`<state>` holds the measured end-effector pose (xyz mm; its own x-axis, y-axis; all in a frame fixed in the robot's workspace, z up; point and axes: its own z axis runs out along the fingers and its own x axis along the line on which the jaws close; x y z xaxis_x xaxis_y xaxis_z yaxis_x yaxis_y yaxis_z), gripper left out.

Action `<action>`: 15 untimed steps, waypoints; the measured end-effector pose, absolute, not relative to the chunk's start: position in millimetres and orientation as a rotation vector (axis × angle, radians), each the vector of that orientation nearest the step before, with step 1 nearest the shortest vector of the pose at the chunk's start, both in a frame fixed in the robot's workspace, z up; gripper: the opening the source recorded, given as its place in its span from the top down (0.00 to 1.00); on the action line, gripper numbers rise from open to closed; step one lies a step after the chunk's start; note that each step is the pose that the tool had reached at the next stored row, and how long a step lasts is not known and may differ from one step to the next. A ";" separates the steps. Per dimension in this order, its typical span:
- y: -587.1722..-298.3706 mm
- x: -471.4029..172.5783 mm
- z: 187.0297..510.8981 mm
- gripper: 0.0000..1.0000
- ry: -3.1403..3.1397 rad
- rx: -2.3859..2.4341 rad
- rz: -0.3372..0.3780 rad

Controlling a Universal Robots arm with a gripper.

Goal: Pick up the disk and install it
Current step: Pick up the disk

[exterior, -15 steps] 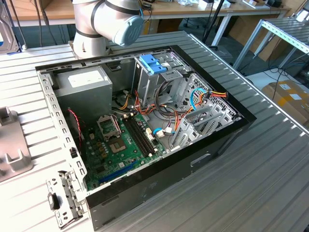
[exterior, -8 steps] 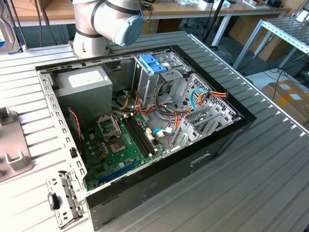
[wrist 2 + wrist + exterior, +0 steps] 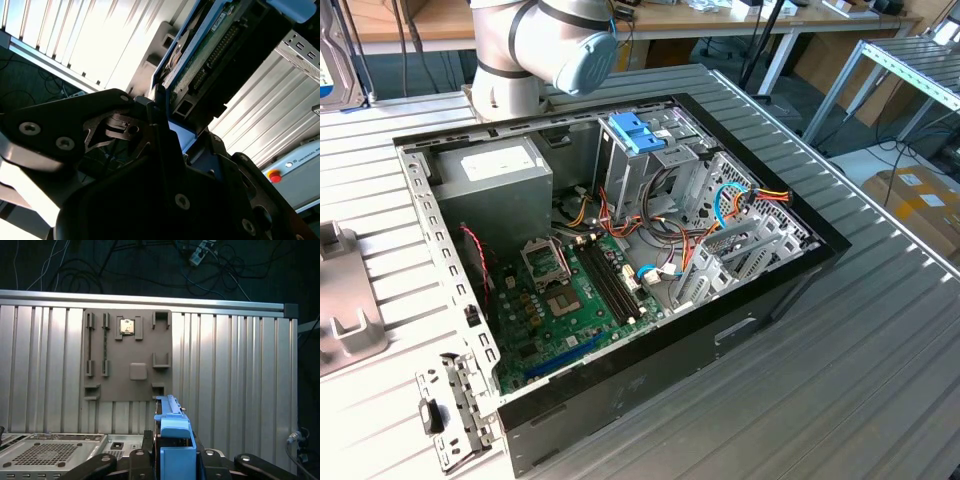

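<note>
First wrist view: the flat silver-grey metal disk in its light-blue plastic frame [image 3: 172,422] stands on edge in the black gripper [image 3: 171,442]. The 2 jaws press against the frame's sides, pinching it. Past the disk, a flat grey holder plate with several slots and pockets [image 3: 127,357] lies on the ribbed aluminium table [image 3: 235,365]. A small square silver chip [image 3: 126,326] sits in 1 pocket.

In the second wrist view the disk [image 3: 210,55] shows its green circuit-board underside and a dark connector edge. The blue frame runs along it down to the gripper [image 3: 167,112] and its black linkage.

In the exterior view an open black computer case [image 3: 790,290] lies on the table [image 3: 880,400] — inside it are a green motherboard [image 3: 560,300], a large grey power supply box [image 3: 495,175] toward the exterior view's left, and a grey drive cage with blue tabs [image 3: 640,135]. The grey robot arm [image 3: 540,45] rises just behind the case.
</note>
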<state>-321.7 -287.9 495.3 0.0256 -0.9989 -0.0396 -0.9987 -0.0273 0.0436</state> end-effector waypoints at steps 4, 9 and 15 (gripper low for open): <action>-288.0 -320.3 495.3 0.63 -2.188 2.247 -0.092; -288.2 -319.1 495.3 0.63 -2.188 2.247 -0.092; -288.3 -317.9 495.3 0.63 -2.188 2.247 -0.092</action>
<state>-317.9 -288.3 495.3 0.0256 -0.9989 -0.0397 -0.9987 -0.0273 0.0436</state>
